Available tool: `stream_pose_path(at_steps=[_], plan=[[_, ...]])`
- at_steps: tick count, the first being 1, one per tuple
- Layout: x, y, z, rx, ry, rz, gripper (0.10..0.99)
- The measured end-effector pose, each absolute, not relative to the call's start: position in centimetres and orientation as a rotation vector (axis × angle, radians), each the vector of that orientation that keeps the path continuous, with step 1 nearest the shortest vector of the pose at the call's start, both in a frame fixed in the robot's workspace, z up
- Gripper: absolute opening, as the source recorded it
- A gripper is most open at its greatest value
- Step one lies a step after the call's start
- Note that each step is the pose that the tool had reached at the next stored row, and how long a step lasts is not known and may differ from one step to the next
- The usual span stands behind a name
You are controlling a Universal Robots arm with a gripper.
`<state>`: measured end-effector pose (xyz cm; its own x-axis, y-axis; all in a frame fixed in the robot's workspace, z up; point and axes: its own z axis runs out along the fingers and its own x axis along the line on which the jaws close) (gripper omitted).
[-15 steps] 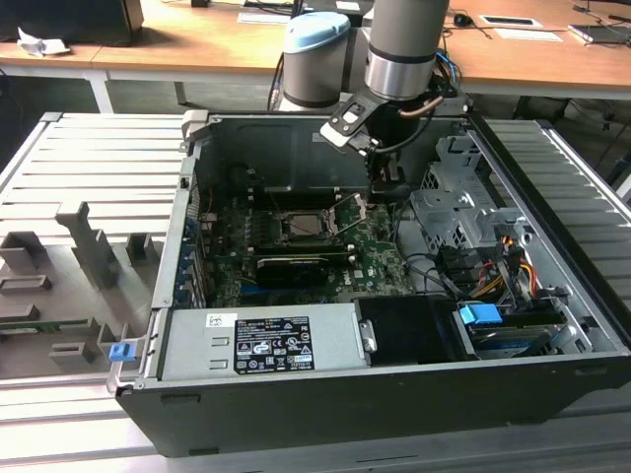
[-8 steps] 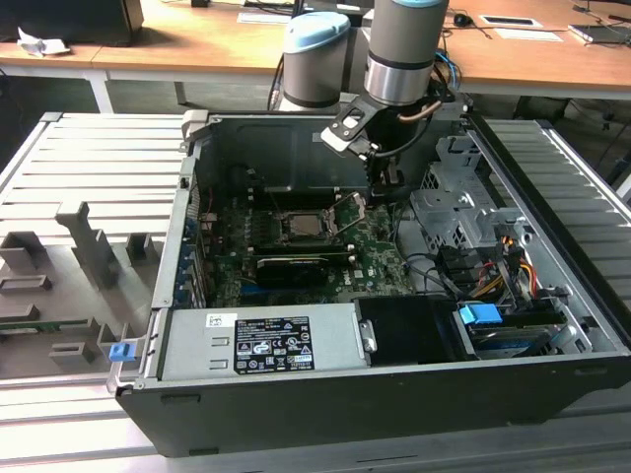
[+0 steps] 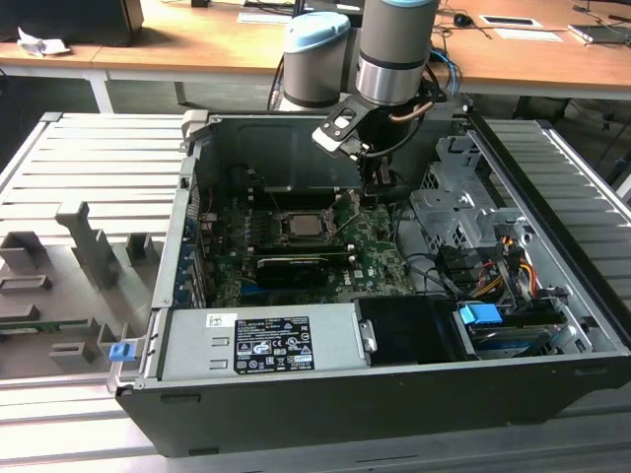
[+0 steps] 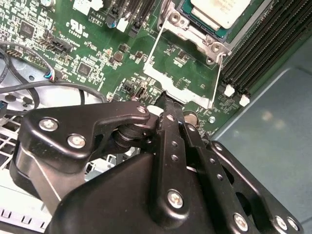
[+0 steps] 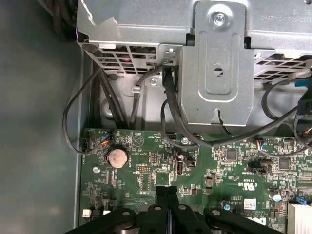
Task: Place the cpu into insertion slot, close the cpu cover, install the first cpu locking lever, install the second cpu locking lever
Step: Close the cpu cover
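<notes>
Inside the computer case (image 3: 296, 419), cpu (image 4: 219, 10) in insertion slot (image 4: 194, 30), gripper (image 5: 167, 191) pressed together nearby.

Print on label (image 3: 271, 345) of power supply (image 3: 340, 320) too small to read

cpu (image 4: 218, 10) — silvery metal, smooth; tool (image 4: 168, 105) — matt black.
</notes>
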<state>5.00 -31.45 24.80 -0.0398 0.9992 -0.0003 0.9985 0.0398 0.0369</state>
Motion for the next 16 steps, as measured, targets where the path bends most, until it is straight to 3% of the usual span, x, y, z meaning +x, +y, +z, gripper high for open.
stream_pose_path(at_steps=[16], plan=[[4.67, -31.45, 24.80, 2.159, 2.246, 0.041, 0.106]])
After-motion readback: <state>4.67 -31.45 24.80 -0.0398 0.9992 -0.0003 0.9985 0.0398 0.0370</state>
